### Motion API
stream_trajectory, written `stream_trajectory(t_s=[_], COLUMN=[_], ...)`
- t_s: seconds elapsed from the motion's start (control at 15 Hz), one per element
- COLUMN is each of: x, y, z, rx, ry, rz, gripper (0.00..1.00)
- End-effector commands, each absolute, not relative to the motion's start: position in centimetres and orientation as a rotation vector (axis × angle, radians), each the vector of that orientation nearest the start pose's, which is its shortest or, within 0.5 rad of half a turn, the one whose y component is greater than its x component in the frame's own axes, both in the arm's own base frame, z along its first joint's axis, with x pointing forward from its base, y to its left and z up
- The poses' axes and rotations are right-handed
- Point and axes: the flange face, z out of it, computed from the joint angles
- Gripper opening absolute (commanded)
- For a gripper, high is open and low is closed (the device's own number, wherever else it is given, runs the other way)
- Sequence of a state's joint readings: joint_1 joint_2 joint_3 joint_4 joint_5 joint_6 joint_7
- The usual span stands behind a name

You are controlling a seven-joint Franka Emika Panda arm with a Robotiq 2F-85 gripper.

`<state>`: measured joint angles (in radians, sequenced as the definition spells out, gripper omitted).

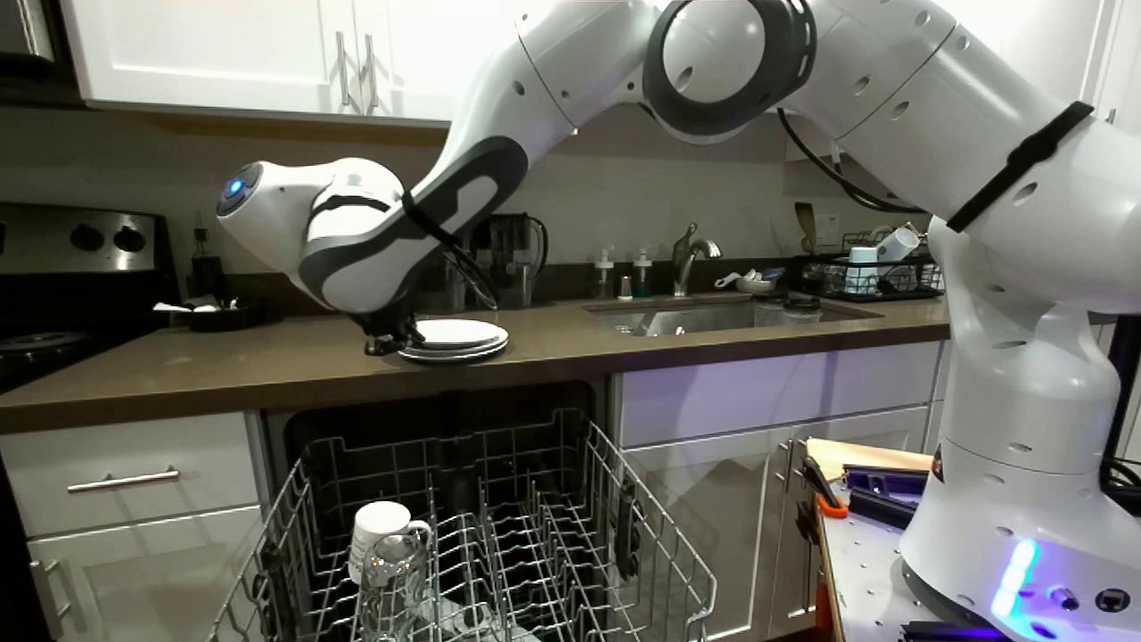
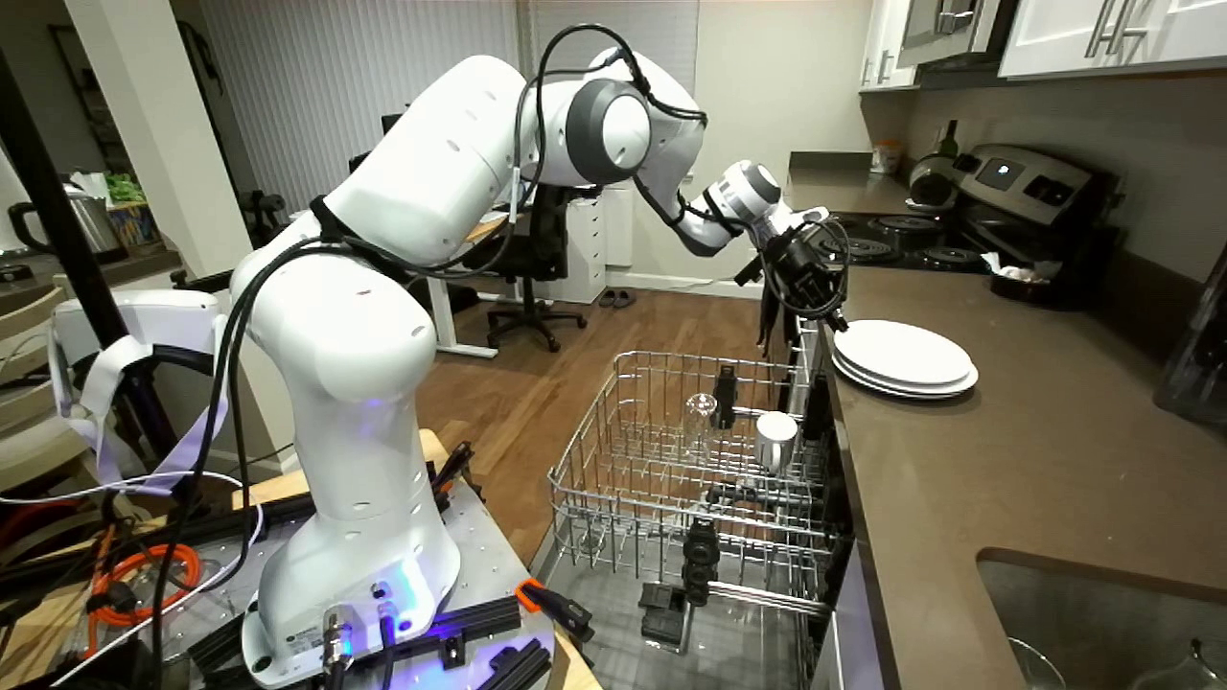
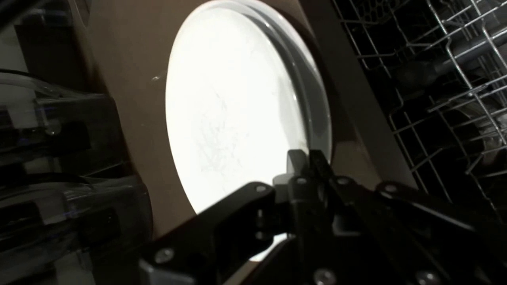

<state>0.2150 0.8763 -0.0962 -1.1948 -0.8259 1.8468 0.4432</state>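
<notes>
Just right of the middle of the wrist view, the gripper (image 3: 308, 157) is pressed nearly together and seems to pinch the rim of the top plate (image 3: 233, 111). That plate lies over at least 1 lower plate (image 3: 319, 103) on the tabletop (image 2: 1026, 460), right of centre in an exterior view. With only 1 spot on the rim held, the plate's weight could make it pivot or droop, and smooth glaze could let it slip. Pulling sideways might drag the plate beneath over the nearby tabletop edge. A low swing across the dishwasher rack (image 1: 655, 504) could strike the mug (image 1: 379, 528) or glass (image 1: 392, 575), lower left in an exterior view.
</notes>
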Motion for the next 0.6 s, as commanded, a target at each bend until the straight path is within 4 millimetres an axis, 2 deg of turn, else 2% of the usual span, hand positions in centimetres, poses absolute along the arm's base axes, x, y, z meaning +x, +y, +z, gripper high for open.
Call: stream_trajectory(t_s=[0.0, 0.33, 0.4, 0.47, 0.53], x=[74.2, 74.22, 74.22, 74.24, 74.26], y=[6.12, 6.67, 6.67, 6.69, 6.76], z=[26.94, 26.58, 26.56, 26.53, 26.49], rx=[2.31, 2.303, 2.303, 2.301, 2.3], ry=[0.058, 0.061, 0.06, 0.058, 0.06], rz=[0.041, 0.039, 0.038, 0.041, 0.045], gripper=[0.06, 0.06, 0.12, 0.32, 0.36])
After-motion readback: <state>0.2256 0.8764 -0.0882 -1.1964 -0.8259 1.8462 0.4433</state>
